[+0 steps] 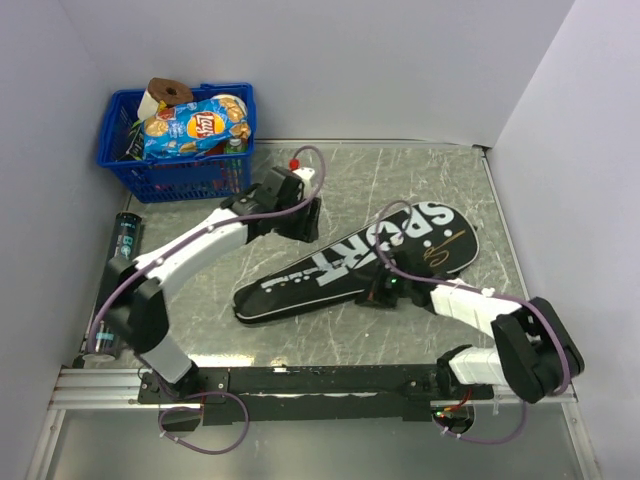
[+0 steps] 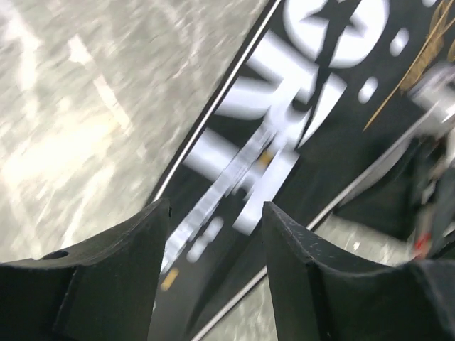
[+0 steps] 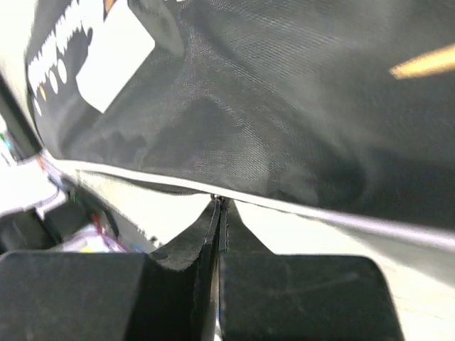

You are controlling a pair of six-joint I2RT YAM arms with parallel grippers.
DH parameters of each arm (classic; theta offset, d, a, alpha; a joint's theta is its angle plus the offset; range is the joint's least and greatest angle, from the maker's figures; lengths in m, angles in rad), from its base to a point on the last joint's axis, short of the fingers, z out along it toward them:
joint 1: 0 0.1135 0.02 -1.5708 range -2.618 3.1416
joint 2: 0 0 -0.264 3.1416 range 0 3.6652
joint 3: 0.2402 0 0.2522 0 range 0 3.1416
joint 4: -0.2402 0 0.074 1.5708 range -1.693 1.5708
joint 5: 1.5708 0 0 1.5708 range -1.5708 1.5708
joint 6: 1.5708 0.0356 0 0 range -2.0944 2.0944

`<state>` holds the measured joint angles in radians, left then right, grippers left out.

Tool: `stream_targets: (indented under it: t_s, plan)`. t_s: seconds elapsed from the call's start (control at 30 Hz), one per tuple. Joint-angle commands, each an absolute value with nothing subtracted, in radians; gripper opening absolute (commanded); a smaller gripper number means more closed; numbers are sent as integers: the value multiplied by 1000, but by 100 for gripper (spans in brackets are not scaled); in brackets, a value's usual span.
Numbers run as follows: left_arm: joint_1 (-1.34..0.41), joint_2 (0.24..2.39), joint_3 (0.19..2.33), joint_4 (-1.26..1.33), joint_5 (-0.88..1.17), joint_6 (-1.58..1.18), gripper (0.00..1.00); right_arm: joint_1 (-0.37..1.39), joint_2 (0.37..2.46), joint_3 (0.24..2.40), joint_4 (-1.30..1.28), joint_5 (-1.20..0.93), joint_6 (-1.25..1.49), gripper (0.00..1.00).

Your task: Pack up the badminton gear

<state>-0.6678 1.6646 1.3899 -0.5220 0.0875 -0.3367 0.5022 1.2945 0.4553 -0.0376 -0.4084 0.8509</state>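
One cover [image 1: 350,262] lies between the released left tool [image 2: 215,206] and the clenched right tool [image 3: 219,202]. One tube [image 1: 122,245] lies left of it.

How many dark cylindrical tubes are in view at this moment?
1. The dark tube lies lengthwise at the left edge of the table, just nearer the camera than the blue basket. Others could be hidden inside the cover.

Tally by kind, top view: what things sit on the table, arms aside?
Cover: 1
Tube: 1
Basket: 1
Total: 3
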Motion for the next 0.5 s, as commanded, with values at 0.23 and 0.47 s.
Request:
stream_targets:
  t_s: [0.23,0.47]
  plan:
    - [-702,1440,1106,-630,66,-382,66,204,1230,545,-278,-399,529,0]
    - [-718,1491,1028,-598,3,-440,67,164,1226,541,-305,-371,491,0]
